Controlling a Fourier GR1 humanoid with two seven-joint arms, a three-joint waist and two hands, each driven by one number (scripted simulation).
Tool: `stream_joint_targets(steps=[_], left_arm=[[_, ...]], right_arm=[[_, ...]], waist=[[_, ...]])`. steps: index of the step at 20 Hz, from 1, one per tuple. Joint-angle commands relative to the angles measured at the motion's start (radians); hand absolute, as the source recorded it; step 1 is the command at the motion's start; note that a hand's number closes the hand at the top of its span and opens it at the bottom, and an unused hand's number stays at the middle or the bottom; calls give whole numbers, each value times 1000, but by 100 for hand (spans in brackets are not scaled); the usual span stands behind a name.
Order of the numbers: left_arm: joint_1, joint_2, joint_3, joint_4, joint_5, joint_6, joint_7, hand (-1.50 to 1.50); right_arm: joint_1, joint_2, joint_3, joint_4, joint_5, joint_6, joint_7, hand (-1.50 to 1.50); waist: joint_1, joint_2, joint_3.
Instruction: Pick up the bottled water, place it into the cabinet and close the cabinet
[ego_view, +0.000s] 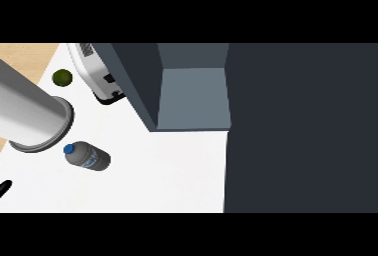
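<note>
From my head view the bottled water (86, 155) stands upright on the white counter (170, 170), blue cap up. Cabinet (193, 95) stands open, its dark door (303, 125) at right. Small green fruit (62, 77) sits upper left.

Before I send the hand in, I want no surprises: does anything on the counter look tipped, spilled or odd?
Nothing looks spilled or damaged. The bottled water stands upright on the white counter, short of the open cabinet. A green fruit sits at the back left.
</note>
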Motion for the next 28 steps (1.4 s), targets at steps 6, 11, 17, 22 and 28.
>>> stream_joint_targets(steps=[6,11,17,22,28], left_arm=[[-163,56,49,220,-15,-25,17,-150],[-208,10,23,372,-209,-126,-117,-150],[-342,1,-1,515,-306,-125,-176,-150],[-431,-55,-47,675,-453,-87,-255,-150],[-478,-35,-29,851,-536,-104,-360,-150]], right_arm=[[54,-11,-47,-175,-200,-1,68,-150],[76,-8,-78,-126,-219,51,-1,-150],[79,-30,-88,-159,-253,35,34,-150],[110,-29,-90,-156,-257,67,7,-150],[144,-31,-115,-158,-288,81,-16,-150]], waist=[[-13,7,-1],[-15,4,-1],[-12,7,-2],[-21,7,-2],[-16,7,-2]])
